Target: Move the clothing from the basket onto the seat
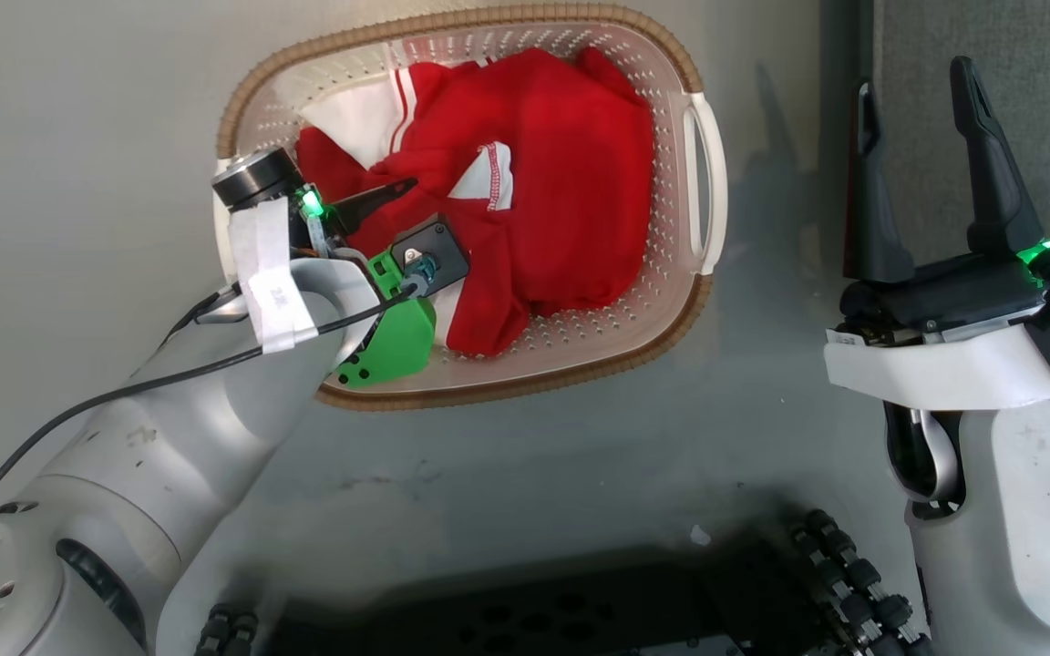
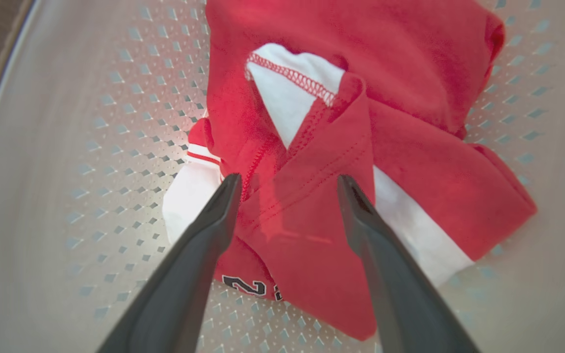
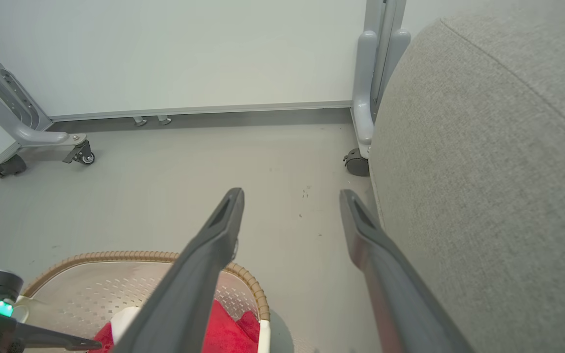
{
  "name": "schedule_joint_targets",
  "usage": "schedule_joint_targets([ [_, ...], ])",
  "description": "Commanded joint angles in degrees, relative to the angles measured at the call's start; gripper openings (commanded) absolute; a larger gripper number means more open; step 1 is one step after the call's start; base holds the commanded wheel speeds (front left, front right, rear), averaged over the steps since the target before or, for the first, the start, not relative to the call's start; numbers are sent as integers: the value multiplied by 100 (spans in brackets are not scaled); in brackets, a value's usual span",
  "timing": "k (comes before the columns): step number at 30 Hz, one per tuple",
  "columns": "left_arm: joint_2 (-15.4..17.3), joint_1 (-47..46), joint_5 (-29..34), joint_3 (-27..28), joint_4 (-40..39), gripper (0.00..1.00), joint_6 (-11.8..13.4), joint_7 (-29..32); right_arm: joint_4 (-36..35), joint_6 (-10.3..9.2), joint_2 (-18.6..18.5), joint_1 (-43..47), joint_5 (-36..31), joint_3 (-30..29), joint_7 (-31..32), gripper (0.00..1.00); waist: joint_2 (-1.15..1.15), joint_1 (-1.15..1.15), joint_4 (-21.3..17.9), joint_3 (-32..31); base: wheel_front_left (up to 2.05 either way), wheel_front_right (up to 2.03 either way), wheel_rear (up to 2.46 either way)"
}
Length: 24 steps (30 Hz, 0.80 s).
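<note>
Both spread empty, left gripper hovers over clothing in the basket, seemingly to pinch a fold; right gripper waits at three o'clock by the seat.

My left pincer shows two long, dark, tapered fingers. Behind it sit a bright green plastic bracket, a black round cap and a white paper band. A thin black cable runs along my scuffed pale grey forearm. My right pincer matches, with a green light glowing at its wrist.
</note>
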Motion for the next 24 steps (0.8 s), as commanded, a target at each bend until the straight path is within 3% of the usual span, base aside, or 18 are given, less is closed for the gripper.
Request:
schedule_joint_targets([
  [1, -21, -86, -17, -32, 23, 100, 1, 45, 8, 0, -11, -42, 46, 11, -18, 100, 0, -1, -137, 187, 0, 0, 0],
  [19, -33, -162, -10, -46, 290, 100, 1, 882, -14, 0, -12, -121, 232, 103, -18, 100, 0, -1, -296, 440, 0, 0, 0],
  [20, -20, -112, -18, -47, 257, 94, 1, 921, -8, 0, -12, -114, 243, 110, -18, 100, 0, -1, -308, 439, 0, 0, 0],
  [21, 5, -108, -10, -47, 207, 47, 1, 943, 0, 0, -12, -106, 255, 114, -18, 100, 0, -1, -318, 438, 0, 0, 0],
  [22, 21, -104, 36, -45, 166, 31, 1, 948, 5, 0, -12, -103, 257, 118, -18, 100, 0, -1, -325, 437, 0, 0, 0],
  [23, 51, -99, 51, -45, 95, 0, 2, 931, 12, 0, -12, -90, 258, 117, -18, 100, 0, -1, -330, 431, 0, 0, 0],
  [24, 62, -91, 61, -44, 52, 0, 2, 903, 17, 0, -12, -82, 269, 116, -18, 100, 0, -1, -331, 426, 0, 0, 0],
])
